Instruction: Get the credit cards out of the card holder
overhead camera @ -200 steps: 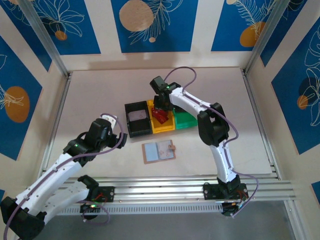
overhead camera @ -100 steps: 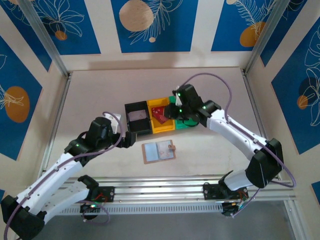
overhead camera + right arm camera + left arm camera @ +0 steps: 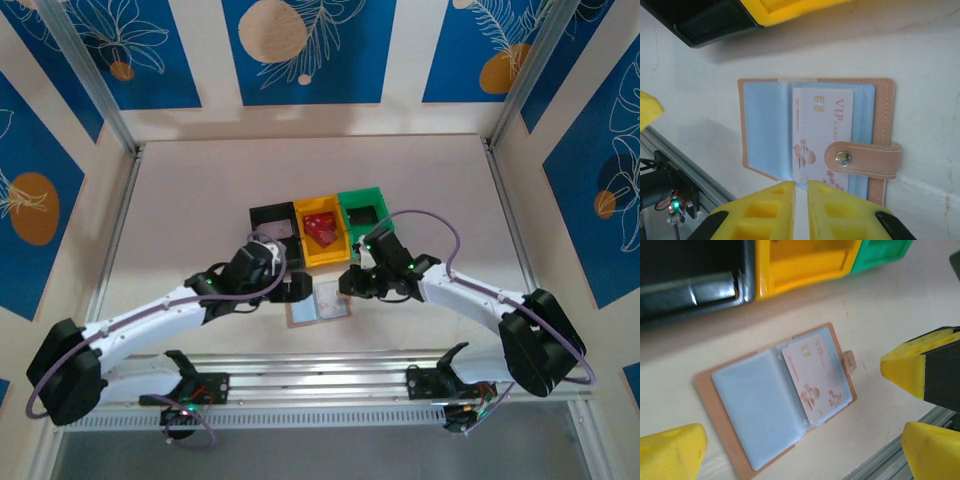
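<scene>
Card holder (image 3: 765,130) lay open, pink VIP card (image 3: 822,132) pocketed; left gripper (image 3: 300,288) gaped wide, right gripper (image 3: 801,189) nearly clenched, empty.

Holder: card holder (image 3: 318,303) lies open on the desk (image 3: 200,180), near the front edge, midway.
Bins: left bin (image 3: 270,215), middle bin (image 3: 303,240) and right bin (image 3: 345,205) in a row just behind it.
Cards: one card (image 3: 320,228) in the left bin; another card (image 3: 815,380) in the holder's right half.

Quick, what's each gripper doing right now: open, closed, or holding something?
Left gripper: open wide, holding nothing.
Right gripper: almost closed, nothing between its fingers.
</scene>
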